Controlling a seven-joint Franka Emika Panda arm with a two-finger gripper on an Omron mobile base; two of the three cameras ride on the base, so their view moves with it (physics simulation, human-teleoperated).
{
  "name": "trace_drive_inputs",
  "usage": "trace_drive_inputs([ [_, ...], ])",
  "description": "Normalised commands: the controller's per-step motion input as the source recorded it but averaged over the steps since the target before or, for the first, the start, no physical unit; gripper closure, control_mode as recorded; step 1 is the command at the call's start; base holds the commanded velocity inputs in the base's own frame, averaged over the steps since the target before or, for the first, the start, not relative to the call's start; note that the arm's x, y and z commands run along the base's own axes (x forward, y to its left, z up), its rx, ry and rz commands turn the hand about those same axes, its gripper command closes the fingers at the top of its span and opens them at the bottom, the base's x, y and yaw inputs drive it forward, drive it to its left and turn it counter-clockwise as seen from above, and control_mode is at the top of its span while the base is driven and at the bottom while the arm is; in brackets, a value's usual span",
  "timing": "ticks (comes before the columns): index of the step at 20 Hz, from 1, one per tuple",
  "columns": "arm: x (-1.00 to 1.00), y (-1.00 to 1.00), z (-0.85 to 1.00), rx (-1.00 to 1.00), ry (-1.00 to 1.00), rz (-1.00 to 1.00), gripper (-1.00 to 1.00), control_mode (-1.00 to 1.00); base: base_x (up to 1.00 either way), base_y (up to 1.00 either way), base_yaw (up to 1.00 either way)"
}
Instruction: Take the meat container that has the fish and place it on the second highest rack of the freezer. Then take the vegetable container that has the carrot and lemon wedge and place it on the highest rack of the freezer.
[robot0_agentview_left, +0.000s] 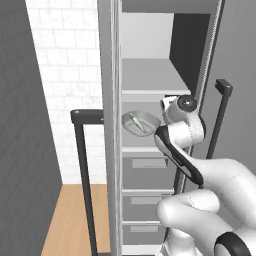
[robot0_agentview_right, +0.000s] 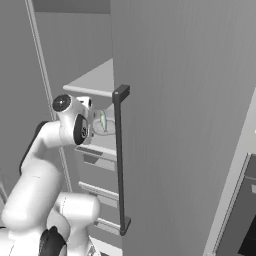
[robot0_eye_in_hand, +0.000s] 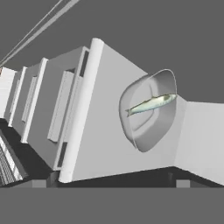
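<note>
I see the meat container (robot0_agentview_left: 141, 123) with the fish (robot0_eye_in_hand: 151, 104) lying on the freezer (robot0_agentview_left: 150, 75) shelf, so I'd retreat straight, level; fingers' state unclear.

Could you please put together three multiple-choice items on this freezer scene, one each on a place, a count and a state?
1. Where is the meat container?
A. On the lower of the two flat shelves
B. On the top shelf
C. In a drawer

2. How many fish lie in it?
A. None
B. One
C. Two

3. How does the freezer stand?
A. Door shut
B. Door open, shelves showing
C. Drawers pulled out

Answers: 1 A, the left base view shows the tub on the shelf just above the drawers. 2 B, the hand view shows a single silvery fish. 3 B, the pale interior and both shelves are visible.
</note>
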Motion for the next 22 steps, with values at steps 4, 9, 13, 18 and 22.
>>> trace_drive_inputs([
  [4, -0.99, 0.00, 0.03, 0.02, 0.00, -0.01, -1.00, -1.00, 0.00, 0.00, 0.00],
  [9, -0.58, 0.00, 0.79, 0.08, 0.02, -0.02, -1.00, -1.00, 0.00, 0.00, 0.00],
  [13, -0.48, 0.05, 0.91, 0.03, 0.01, 0.00, -1.00, -1.00, 0.00, 0.00, 0.00],
  [18, -0.76, 0.00, 0.70, 0.00, 0.00, 0.00, -1.00, -1.00, 0.00, 0.00, 0.00],
  [22, -0.71, 0.00, 0.40, 0.00, 0.00, 0.00, -1.00, -1.00, 0.00, 0.00, 0.00],
])
